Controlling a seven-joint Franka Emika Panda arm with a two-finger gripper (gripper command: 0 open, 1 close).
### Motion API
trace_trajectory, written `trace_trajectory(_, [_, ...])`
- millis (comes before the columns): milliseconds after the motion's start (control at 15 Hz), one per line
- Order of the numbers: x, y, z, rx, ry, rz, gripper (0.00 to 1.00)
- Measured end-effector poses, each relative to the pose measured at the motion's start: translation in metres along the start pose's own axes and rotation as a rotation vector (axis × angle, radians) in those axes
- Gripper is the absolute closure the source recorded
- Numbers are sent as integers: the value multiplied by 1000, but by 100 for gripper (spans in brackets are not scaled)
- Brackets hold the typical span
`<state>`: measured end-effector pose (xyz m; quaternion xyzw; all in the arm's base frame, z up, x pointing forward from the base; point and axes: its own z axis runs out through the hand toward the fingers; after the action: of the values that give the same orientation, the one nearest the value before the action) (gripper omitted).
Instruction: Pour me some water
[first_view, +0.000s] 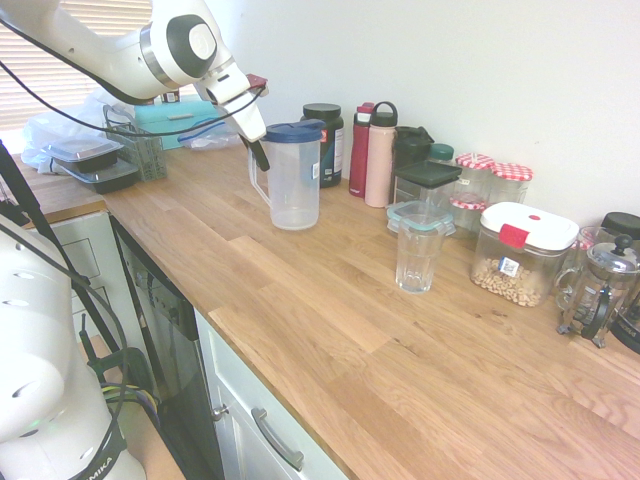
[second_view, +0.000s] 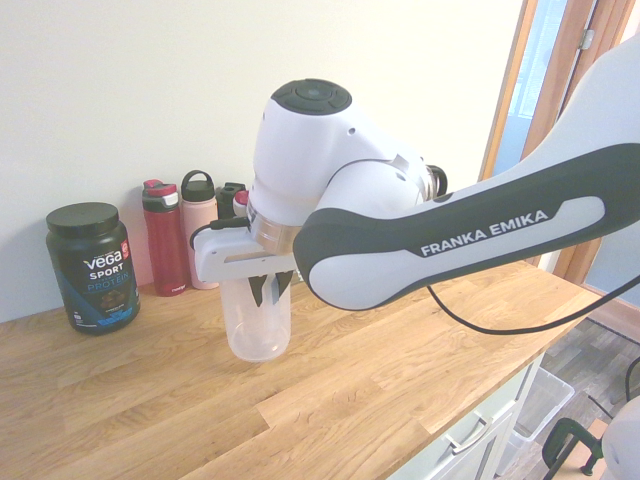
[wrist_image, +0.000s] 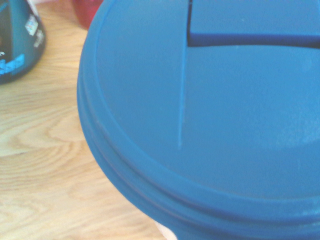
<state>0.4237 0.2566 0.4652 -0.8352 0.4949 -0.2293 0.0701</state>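
Progress so far is basically everything but the set-down, and you've got all the pouring behind you. The pitcher (first_view: 293, 175) with the blue lid (wrist_image: 210, 115) is held upright just above the wooden counter (first_view: 330, 330), toward the far left end of the row of stuff along the wall. Your gripper (first_view: 260, 152) is down at its handle side, fingers pinched together. From the first exterior view it looks like they're clamped on the handle (first_view: 257, 182), though the fingertips are tiny there, and the arm hides the spot in the other exterior view.

The glass (first_view: 417, 257) sits well to the right of the pitcher and nearer the counter's front edge, with nothing in it that I can see.

What's left, as I read it: set the pitcher down on the counter, let go. Hard to tell how much water is inside the pitcher.
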Motion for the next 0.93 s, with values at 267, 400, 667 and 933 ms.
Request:
trace_trajectory(267, [0,0,23,11,-42,6,0])
trace_trajectory(400, [0,0,24,17,-41,8,0])
trace_trajectory(667, [-1,1,24,17,-35,-1,0])
trace_trajectory(933, [1,4,26,-9,-17,-10,0])
